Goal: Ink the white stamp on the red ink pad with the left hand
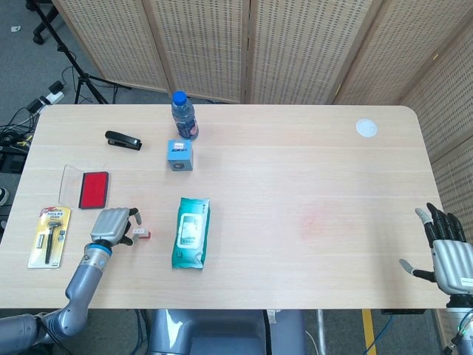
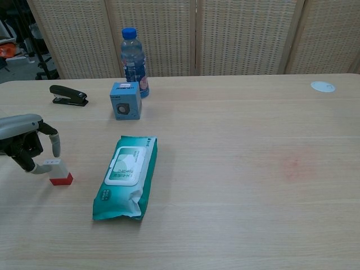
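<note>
Red ink pad (image 1: 94, 189) lies far-left on the worktop, beyond your left hand (image 1: 112, 225), whose spread, empty fingers bracket the white stamp (image 2: 57, 171) just to its right; close on it, then carry it back toward the pad.

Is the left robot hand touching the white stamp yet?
Touching. In the chest view, the left robot hand has a fingertip against the white stamp, though the stamp sits on the table, unlifted.
</note>
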Controlling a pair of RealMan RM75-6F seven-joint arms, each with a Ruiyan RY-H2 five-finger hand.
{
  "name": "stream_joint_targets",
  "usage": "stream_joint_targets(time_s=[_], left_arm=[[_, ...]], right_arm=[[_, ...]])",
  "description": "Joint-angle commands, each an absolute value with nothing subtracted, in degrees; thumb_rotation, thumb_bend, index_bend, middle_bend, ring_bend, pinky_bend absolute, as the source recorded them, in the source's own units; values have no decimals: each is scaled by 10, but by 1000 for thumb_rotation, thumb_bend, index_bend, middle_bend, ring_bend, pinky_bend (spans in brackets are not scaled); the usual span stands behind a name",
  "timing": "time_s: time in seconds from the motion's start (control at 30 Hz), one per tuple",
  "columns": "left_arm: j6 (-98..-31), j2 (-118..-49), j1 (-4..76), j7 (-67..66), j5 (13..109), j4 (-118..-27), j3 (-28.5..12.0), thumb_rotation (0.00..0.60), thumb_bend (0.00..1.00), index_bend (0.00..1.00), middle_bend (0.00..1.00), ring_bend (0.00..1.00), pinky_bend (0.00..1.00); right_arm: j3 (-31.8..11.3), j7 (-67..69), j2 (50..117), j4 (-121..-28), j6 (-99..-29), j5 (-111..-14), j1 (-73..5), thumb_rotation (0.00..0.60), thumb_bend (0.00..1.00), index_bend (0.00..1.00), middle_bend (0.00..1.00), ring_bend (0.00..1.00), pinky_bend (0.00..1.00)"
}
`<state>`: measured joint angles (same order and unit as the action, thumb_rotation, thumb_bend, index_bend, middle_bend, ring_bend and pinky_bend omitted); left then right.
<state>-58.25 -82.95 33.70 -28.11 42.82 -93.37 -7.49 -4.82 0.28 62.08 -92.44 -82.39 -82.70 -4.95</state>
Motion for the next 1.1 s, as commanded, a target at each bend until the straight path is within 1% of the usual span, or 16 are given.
stream_joint_targets(time_s=[0.03,0.37,0.5,0.6,0.73,1.1], left_arm=[[-590,-831,337,-283,426,-933,-73,600,256,529,1000,1000,974],[-598,-831,342,-294,414,-937,-70,600,256,529,1000,1000,973],[-595,-832,345,-297,405,-937,-69,600,295,545,1000,1000,974],[-596,-832,347,-299,403,-938,-67,600,307,559,1000,1000,974],[-599,-832,350,-305,399,-939,-65,600,371,569,1000,1000,974],[-607,-831,351,-298,404,-943,-64,600,370,616,1000,1000,974]], right_arm=[[-49,4,620,-924,-823,-826,-50,600,0,0,0,0,0],[-48,5,619,-927,-821,-825,-50,600,0,0,0,0,0],[-48,6,619,-927,-821,-825,-50,600,0,0,0,0,0],[-48,7,618,-926,-821,-825,-51,600,0,0,0,0,0],[-48,10,618,-926,-820,-825,-51,600,0,0,0,0,0],[-48,13,616,-926,-819,-826,-51,600,0,0,0,0,0]])
